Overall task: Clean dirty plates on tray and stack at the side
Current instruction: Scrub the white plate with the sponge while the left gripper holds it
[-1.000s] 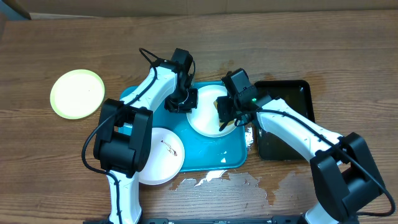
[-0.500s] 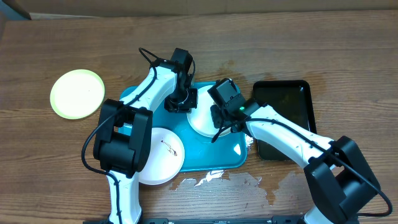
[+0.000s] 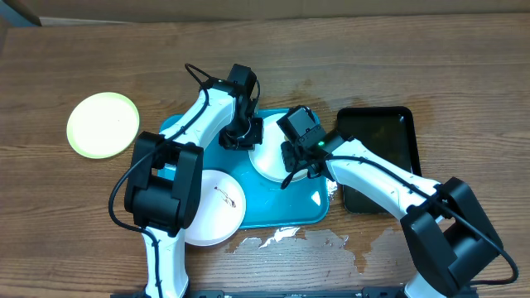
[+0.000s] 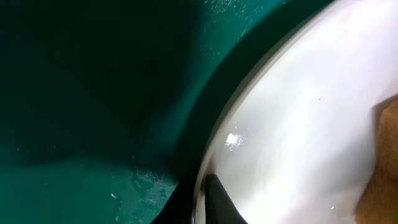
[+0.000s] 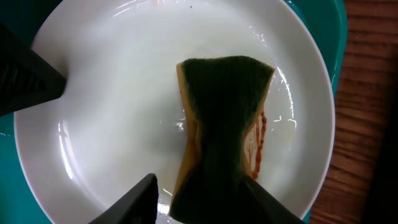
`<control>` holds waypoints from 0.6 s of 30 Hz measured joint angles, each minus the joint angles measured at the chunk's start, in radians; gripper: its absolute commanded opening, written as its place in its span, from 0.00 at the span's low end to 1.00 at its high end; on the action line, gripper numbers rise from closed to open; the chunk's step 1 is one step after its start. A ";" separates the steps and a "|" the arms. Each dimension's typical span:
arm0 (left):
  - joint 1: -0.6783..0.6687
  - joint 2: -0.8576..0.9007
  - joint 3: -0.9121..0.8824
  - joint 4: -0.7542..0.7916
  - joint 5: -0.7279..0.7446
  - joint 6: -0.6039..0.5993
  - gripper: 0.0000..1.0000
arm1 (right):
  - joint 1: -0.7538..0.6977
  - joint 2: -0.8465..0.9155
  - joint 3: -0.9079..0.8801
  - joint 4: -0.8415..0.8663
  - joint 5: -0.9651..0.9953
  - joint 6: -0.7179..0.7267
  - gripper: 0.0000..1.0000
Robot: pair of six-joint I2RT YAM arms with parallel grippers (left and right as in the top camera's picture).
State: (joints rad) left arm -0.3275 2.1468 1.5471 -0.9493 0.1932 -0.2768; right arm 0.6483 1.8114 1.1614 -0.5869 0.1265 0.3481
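On the far-right part of the teal tray (image 3: 291, 209), the right gripper (image 5: 202, 202) pinches a yellow sponge (image 5: 224, 124) with a dark green scouring face, squeezed narrow at its waist and pressed onto the white plate (image 5: 118, 112). A reddish-brown smear (image 5: 258, 144) runs down the plate just beside the sponge, and the glaze around it glistens wet.

At the side of that plate nearest the tray's far-left corner, the left gripper (image 3: 240, 136) is closed tight on the rim; its own camera shows one dark fingertip (image 4: 217, 199) lying on the inside of the edge, with wet teal beneath.

From overhead, both arms cover much of this plate. A second white plate (image 3: 211, 207), marked with a thin dark streak (image 3: 224, 196), overhangs the tray's near-left corner, partly under the left arm. The yellow-green plate (image 3: 103, 124) lies well off the tray's left side. A black tray (image 3: 381, 141) sits just beside the teal tray's right edge, half hidden by the right arm.

The wooden table (image 3: 464, 66) shows pale, patchy marks (image 3: 290, 240) along the tray's near edge.
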 measured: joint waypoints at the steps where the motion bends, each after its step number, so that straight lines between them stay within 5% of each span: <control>1: 0.000 0.000 0.000 0.000 0.000 0.000 0.07 | 0.000 0.000 -0.004 0.004 0.000 0.002 0.43; 7: 0.000 0.000 0.000 0.000 0.000 0.000 0.07 | 0.000 0.000 -0.040 0.008 0.001 0.012 0.39; 11: 0.000 0.000 0.000 0.000 0.000 0.000 0.07 | 0.000 0.000 -0.041 0.011 0.005 0.014 0.09; 14: 0.000 0.000 0.000 0.000 -0.001 0.000 0.07 | 0.000 0.000 -0.042 -0.001 0.018 0.033 0.06; 16: 0.000 0.000 0.000 0.000 -0.002 0.000 0.07 | 0.000 0.000 -0.042 -0.011 0.032 0.053 0.16; 18: 0.000 0.000 0.000 -0.001 -0.002 0.000 0.08 | 0.000 0.000 -0.042 -0.015 0.044 0.068 0.47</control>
State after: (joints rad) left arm -0.3279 2.1468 1.5471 -0.9501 0.1913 -0.2768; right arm 0.6483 1.8118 1.1198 -0.6022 0.1703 0.4164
